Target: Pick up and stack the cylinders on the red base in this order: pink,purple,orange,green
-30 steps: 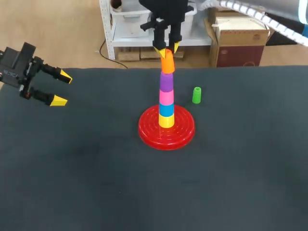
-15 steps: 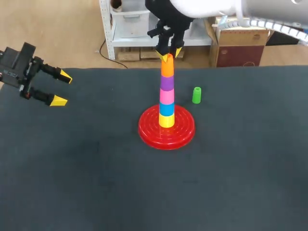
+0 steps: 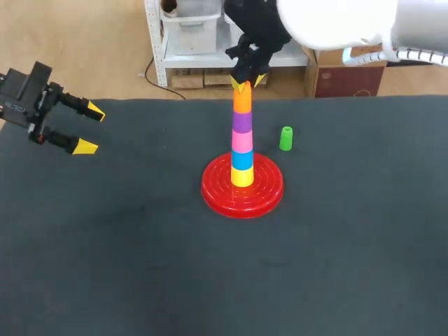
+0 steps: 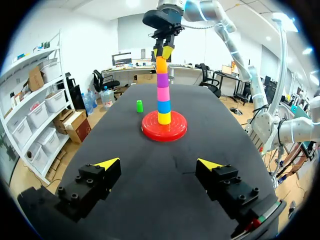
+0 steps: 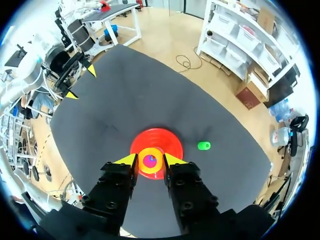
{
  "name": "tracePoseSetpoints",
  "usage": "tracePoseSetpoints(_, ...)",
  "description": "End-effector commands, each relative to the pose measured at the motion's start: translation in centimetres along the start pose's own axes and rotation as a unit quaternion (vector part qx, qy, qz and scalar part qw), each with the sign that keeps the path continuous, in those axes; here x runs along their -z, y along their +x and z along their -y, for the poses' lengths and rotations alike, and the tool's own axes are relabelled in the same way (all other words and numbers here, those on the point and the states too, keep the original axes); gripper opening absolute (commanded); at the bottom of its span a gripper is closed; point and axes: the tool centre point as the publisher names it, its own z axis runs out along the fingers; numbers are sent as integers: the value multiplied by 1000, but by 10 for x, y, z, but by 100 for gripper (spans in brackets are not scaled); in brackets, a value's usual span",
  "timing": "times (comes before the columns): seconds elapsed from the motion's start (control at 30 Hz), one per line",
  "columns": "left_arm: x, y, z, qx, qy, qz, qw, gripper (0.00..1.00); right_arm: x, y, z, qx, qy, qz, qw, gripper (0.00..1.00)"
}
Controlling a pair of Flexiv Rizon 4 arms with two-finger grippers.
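At upper centre, above the red base (image 3: pixel 210 190), orange cylinder (image 3: pixel 242 101) seated on purple cylinder (image 3: pixel 242 122). Just over it, right gripper (image 3: pixel 249 82), fingers slightly apart. Right of base, green cylinder (image 3: pixel 285 138), seemingly next: lift clear, then grasp. Far left, left gripper (image 3: pixel 89 129), fingers wide apart.

You now see the orange cylinder (image 3: pixel 242 103) seated straight on the purple cylinder (image 3: pixel 242 122). A second ago it hangs tilted just above the purple cylinder, carried in the right gripper (image 3: pixel 250 80). The right gripper comes down with it and now sits at the orange cylinder's top rim, higher on it than before. Above the purple cylinder, the right arm (image 3: pixel 336 21) swings in further from its side, and its white body fills more of the head view.
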Motion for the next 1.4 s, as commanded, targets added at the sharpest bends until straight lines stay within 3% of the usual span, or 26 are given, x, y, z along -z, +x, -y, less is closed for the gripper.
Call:
tracePoseSetpoints(0.03, 0, 1, 0, -1, 0, 1, 1000, 100, -8, 8, 6, -11, -17, 23, 1000, 64)
tracePoseSetpoints(0.07, 0, 1, 0, -1, 0, 1, 1000, 100, -6, 9, 6, -14, -20, 28, 999, 100)
tracePoseSetpoints(0.27, 0, 1, 0, -1, 0, 1, 1000, 100, 8, 7, 14, -44, -33, 83, 995, 100)
tracePoseSetpoints(0.43, 0, 1, 0, -1, 0, 1, 1000, 100, 10, 14, 38, -88, -41, 134, 986, 100)
tracePoseSetpoints(0.67, 0, 1, 0, -1, 0, 1, 1000, 100, 1, 20, 74, -135, -24, 163, 977, 100)
tracePoseSetpoints(1.03, 0, 1, 0, -1, 0, 1, 1000, 100, 2, -24, 52, -56, -51, 191, 979, 100)
tracePoseSetpoints(1.27, 0, 1, 0, -1, 0, 1, 1000, 100, 18, -29, 54, -67, -22, 236, 969, 100)
tracePoseSetpoints(1.4, 0, 1, 0, -1, 0, 1, 1000, 100, 20, -23, 63, -79, 7, 225, 971, 100)
